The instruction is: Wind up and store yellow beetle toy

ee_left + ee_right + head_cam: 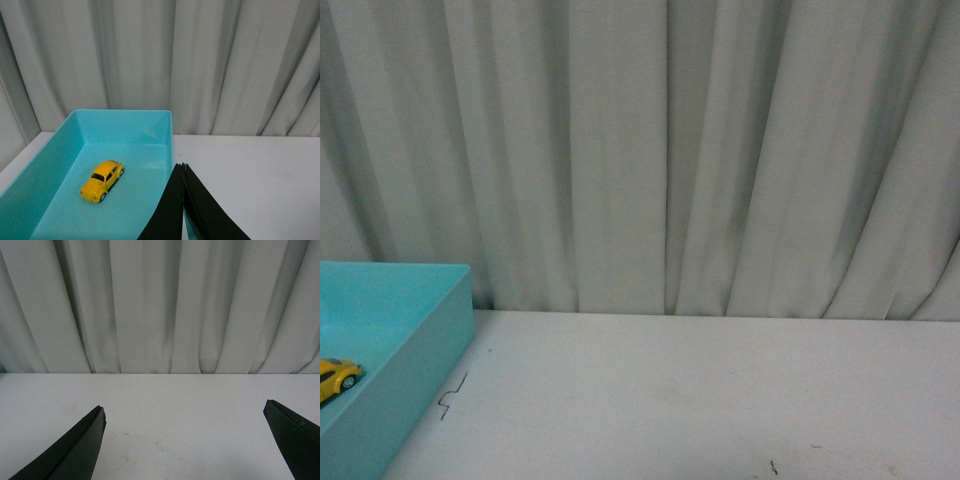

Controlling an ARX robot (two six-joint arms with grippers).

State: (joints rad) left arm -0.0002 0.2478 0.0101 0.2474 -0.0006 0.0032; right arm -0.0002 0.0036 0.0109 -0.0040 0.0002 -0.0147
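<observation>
The yellow beetle toy (102, 180) stands on its wheels on the floor of a turquoise bin (150, 132). In the front view only part of the yellow beetle toy (336, 377) shows at the far left, inside the turquoise bin (420, 350). My left gripper (183, 166) is shut with nothing in it, its tips just past the bin's near-right wall and apart from the car. My right gripper (185, 410) is open over bare white table, nothing between its fingers. Neither arm shows in the front view.
A white table (700, 400) runs to a pale pleated curtain (660, 150) at the back. Small dark marks (452, 393) lie on the tabletop near the bin.
</observation>
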